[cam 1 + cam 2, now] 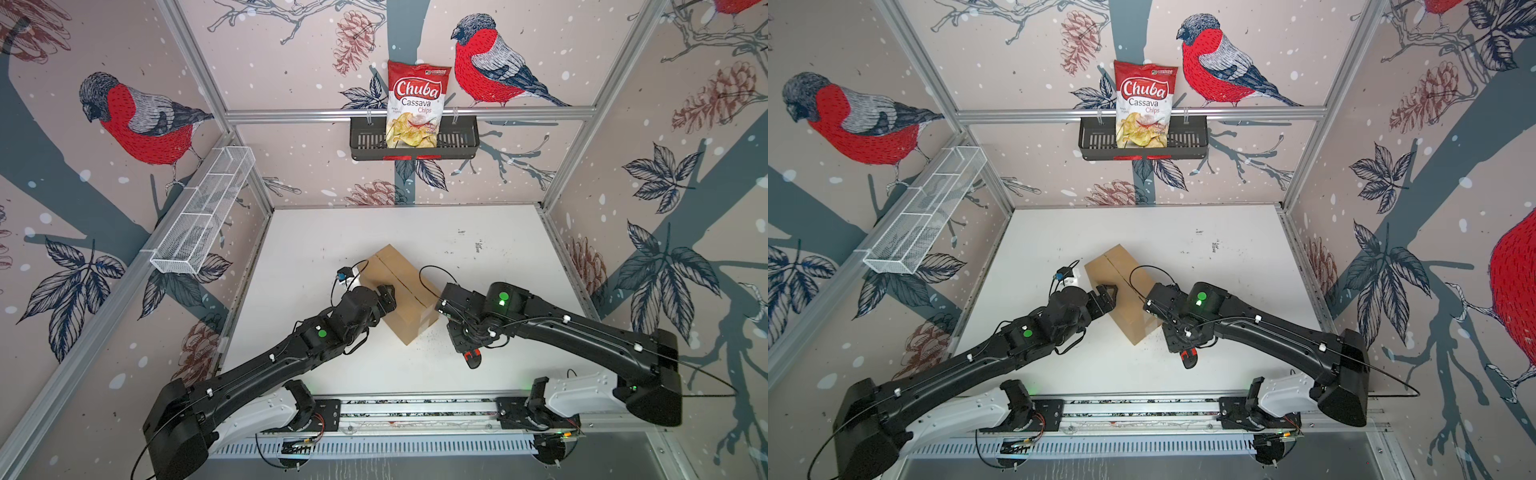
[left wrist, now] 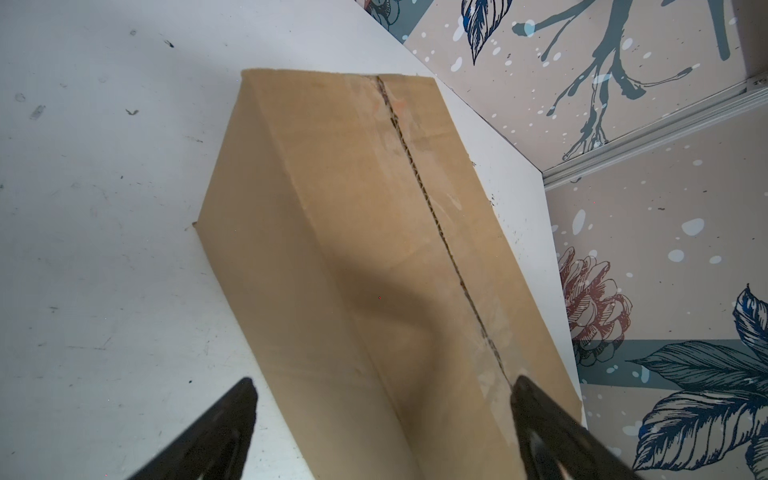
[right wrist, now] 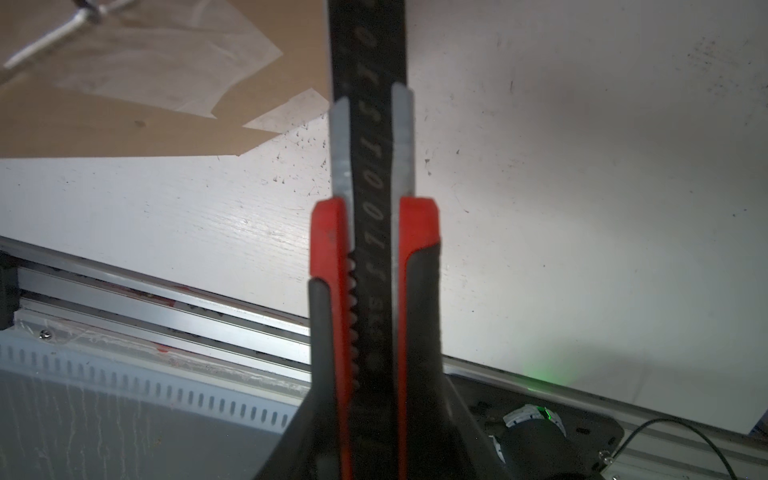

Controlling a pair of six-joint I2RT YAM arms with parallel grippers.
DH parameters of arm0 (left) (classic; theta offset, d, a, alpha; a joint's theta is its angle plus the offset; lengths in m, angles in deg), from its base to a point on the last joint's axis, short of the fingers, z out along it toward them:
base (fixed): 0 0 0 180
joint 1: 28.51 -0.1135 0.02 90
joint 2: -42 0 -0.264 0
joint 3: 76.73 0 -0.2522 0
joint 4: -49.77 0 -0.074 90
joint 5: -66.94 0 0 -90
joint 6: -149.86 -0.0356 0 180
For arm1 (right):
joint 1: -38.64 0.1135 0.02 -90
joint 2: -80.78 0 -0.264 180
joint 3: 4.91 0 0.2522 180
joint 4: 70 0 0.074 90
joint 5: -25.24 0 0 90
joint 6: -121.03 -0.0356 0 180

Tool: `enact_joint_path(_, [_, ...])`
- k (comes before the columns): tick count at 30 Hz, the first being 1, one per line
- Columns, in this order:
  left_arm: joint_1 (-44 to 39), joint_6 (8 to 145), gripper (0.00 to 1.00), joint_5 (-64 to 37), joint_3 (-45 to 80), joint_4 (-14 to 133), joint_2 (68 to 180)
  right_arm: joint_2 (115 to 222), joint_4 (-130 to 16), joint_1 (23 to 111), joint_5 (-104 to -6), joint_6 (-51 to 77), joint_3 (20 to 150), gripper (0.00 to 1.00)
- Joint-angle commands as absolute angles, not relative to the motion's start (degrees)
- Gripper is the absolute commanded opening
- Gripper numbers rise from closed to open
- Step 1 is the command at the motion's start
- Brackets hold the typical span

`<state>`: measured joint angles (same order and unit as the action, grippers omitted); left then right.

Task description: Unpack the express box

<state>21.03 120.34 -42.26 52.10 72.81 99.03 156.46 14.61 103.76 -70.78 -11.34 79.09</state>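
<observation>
The express box (image 1: 405,286) (image 1: 1127,286), a brown oblong carton, lies at a slant mid-table with its top flaps down. A dark centre seam (image 2: 419,183) runs along its top, with tape scraps beside it. My left gripper (image 1: 388,293) (image 1: 1106,293) (image 2: 384,382) hovers open above the box's near long edge. One fingertip (image 2: 245,395) is over the table and the other sits by the seam. My right gripper (image 1: 465,343) (image 1: 1183,345) (image 3: 372,270), beside the box's front corner (image 3: 104,124), is shut on a red-and-black utility knife (image 1: 472,358) (image 1: 1188,358) (image 3: 370,166).
A black slotted basket (image 1: 457,141) (image 1: 1187,139) on the back wall holds a red chips bag (image 1: 415,104) (image 1: 1144,104). A white wire basket (image 1: 203,212) (image 1: 921,212) hangs on the left wall. An aluminium rail (image 1: 415,409) (image 3: 166,307) runs along the table's front edge.
</observation>
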Motion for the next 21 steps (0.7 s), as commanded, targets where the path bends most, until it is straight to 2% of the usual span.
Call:
enact_joint_path(1, [21.06, 119.67, 0.94, -41.41, 52.0, 69.95, 99.52, 156.12, 14.33, 104.03, -70.84, -12.39, 79.33, 0.04])
enact_joint_path(21, [22.25, 119.8, 0.94, -41.08, 51.7, 67.82, 101.94, 155.85, 14.51, 104.99, -70.91, -13.14, 79.24, 0.04])
